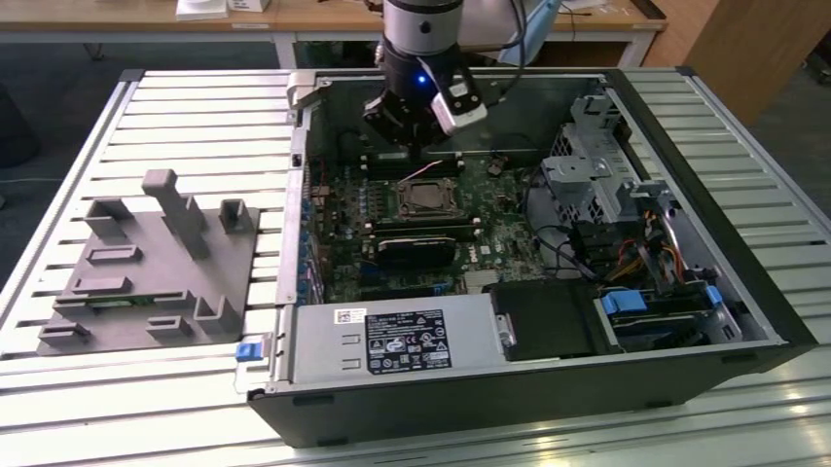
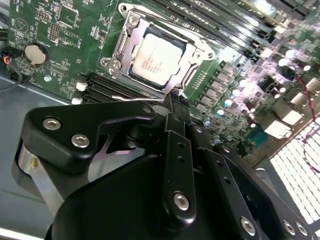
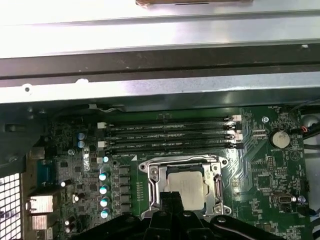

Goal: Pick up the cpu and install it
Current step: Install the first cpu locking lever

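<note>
The cpu (image 1: 422, 201), a silvery-grey square chip, lies flat inside the metal socket frame (image 2: 118, 49) on the green motherboard (image 1: 487, 219). Both wrist views show the cpu (image 2: 157, 55) (image 3: 189, 187) sitting in the frame, with nothing gripping it. My gripper (image 1: 413, 154) hangs inside the open computer case, above the board and just behind the socket toward the case's far wall. Its black fingers (image 2: 173, 107) are pressed together with nothing between them. In the first wrist view the gripper (image 3: 170, 199) covers the cpu's near edge.
The computer case (image 1: 727, 321) lies open on a slatted metal table (image 1: 195, 117). Memory slots (image 3: 170, 137) run beside the socket. A drive cage and cables (image 1: 610, 195) fill the exterior view's right side. A power supply (image 1: 389, 341) sits in front, and a grey parts fixture (image 1: 143, 263) at left.
</note>
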### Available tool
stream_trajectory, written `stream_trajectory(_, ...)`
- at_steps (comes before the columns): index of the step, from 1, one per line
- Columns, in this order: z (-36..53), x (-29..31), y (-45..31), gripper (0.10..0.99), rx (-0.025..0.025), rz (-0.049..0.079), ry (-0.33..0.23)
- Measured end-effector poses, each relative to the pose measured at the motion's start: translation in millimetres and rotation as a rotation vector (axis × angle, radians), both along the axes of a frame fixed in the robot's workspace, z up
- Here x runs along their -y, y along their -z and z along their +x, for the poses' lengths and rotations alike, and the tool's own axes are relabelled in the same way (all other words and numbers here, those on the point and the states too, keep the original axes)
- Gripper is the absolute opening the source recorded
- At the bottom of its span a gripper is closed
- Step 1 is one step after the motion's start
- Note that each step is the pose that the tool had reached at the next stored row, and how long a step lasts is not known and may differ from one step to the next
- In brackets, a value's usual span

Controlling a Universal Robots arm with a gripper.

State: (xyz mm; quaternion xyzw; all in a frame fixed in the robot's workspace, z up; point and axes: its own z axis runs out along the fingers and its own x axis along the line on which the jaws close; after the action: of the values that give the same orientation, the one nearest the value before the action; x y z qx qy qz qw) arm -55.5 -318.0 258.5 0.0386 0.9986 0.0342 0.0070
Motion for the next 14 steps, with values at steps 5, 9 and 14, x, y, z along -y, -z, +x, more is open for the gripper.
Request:
stream_trajectory(5, 1.5, -1.6, 4.7, 0.106, -0.0002, 0.012, 0.000)
stream_trajectory(9, 2.7, -6.1, 8.0, 0.106, -0.0002, 0.012, 0.000)
stream_trajectory(14, 5.5, -12.8, 13.6, 0.106, -0.0008, 0.012, 0.000)
